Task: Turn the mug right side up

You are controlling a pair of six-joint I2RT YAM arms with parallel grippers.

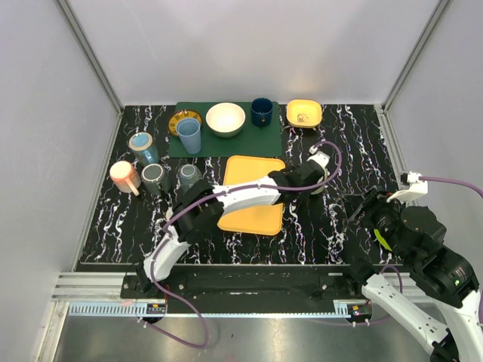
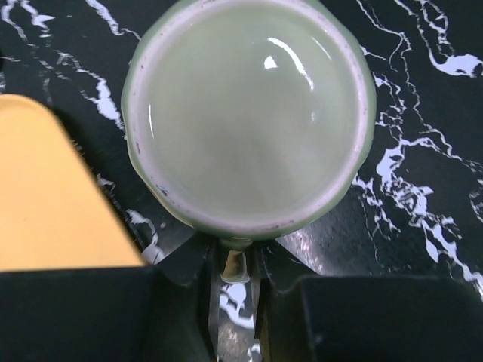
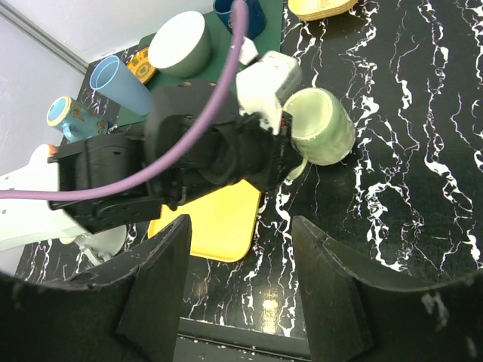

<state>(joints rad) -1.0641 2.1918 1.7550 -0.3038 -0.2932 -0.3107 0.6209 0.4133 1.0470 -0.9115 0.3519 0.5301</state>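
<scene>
Mug: green mug (image 3: 321, 124), tipped, just beside the yellow tray (image 3: 219, 222).
Left claw (image 2: 235, 260): pinching its handle.
Right claw (image 3: 240, 226): spread, holding nothing.
Your job: turn slowly, set its bottom flat.

The top view looked down from high behind onto the whole surface (image 1: 317, 226). The left wrist view sat very close on the mug (image 2: 249, 113), just ahead of its jaws. The right wrist view stood farther back, sharing that mug and the tray (image 3: 219, 222).
</scene>
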